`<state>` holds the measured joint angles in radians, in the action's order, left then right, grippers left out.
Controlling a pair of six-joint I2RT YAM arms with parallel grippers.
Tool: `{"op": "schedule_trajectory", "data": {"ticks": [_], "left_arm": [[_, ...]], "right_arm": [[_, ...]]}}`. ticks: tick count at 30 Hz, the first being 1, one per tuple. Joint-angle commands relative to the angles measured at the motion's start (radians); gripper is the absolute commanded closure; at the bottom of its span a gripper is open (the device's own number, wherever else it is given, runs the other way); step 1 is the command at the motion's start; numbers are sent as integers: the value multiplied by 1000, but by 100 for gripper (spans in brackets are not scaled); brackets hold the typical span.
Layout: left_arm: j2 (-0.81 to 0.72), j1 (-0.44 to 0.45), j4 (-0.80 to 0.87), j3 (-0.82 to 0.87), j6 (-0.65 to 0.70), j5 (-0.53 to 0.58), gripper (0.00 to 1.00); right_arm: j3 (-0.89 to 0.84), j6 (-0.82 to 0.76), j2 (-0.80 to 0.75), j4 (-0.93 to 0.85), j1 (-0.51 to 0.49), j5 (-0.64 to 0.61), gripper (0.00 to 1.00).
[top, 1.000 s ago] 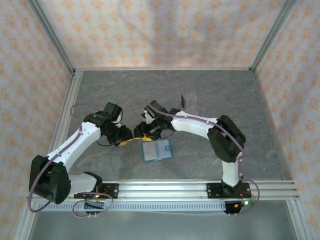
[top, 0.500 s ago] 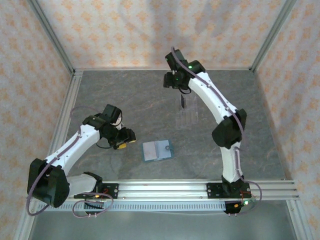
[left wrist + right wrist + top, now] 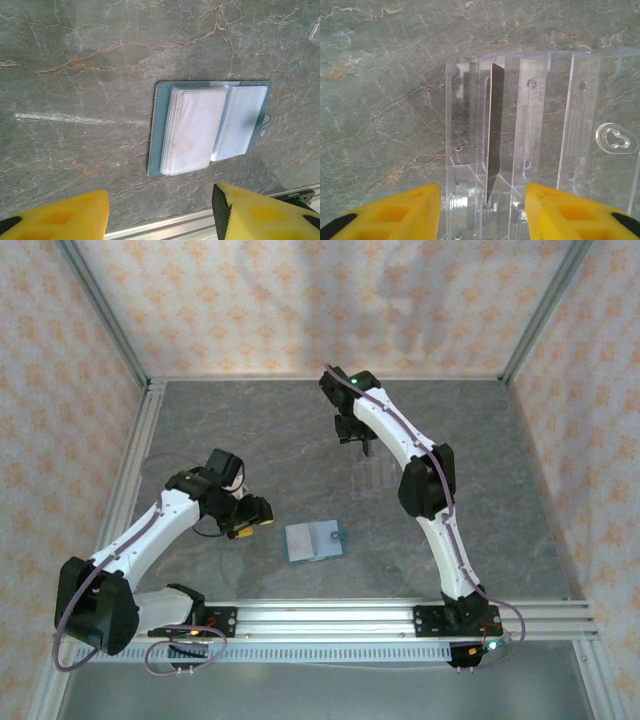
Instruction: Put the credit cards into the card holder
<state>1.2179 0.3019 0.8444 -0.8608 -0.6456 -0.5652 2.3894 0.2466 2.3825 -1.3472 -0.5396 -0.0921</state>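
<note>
Card holder (image 3: pixel 313 540) lies open and flat on the surface (image 3: pixel 200 420), near the middle, with its pale pockets facing up. Its near edge is close to the aluminium rail (image 3: pixel 330 615) but apart from it. In the left wrist view the teal border shows all round the pocket stack, and a small tab with a stud sticks out from one short edge. Bare stone surrounds the holder on every side, with nothing touching its edges.

Left pincer (image 3: pixel 252 517) hangs just left of the holder, with a strip of bare surface between them. Its yellow fingertips (image 3: pixel 65 215) are apart with nothing held, and the holder lies beyond the gap.

Right arm reaches to the far side. Right pincer (image 3: pixel 358 432) is over the far end of the clear stand (image 3: pixel 375 475), which sits right of centre, well apart from the holder. In the right wrist view the fingers (image 3: pixel 395 210) are spread wide and hold nothing, one on each side of the slot line. A dark card (image 3: pixel 495 130) stands on edge in a slot toward one side wall of the stand, its thin edge towards the camera. Neither finger touches the card. Whether the fingertips touch the stand's walls cannot be told.

Open room: wide bare surface lies left of the stand and far-left of the left arm. There is also a clear band between the stand and the right wall (image 3: pixel 590 440).
</note>
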Motion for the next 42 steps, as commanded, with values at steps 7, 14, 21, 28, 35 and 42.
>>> {"op": "schedule_trajectory", "data": {"ticks": [7, 14, 21, 28, 35, 42], "left_arm": [[-4, 6, 7, -1, 24, 2, 43], [-3, 5, 6, 1, 21, 5, 43], [-3, 5, 5, -2, 17, 7, 43], [-7, 6, 12, -3, 17, 8, 43], [-5, 5, 12, 2, 17, 8, 43], [8, 5, 13, -10, 23, 7, 43]], "right_arm": [[26, -6, 40, -43, 14, -34, 68], [21, -8, 47, -36, 22, -19, 74], [16, -16, 49, -42, 33, -18, 81], [20, -21, 51, -40, 46, -7, 89], [-6, 7, -10, -7, 46, 43, 81], [-5, 15, -4, 13, 47, 83, 73]]}}
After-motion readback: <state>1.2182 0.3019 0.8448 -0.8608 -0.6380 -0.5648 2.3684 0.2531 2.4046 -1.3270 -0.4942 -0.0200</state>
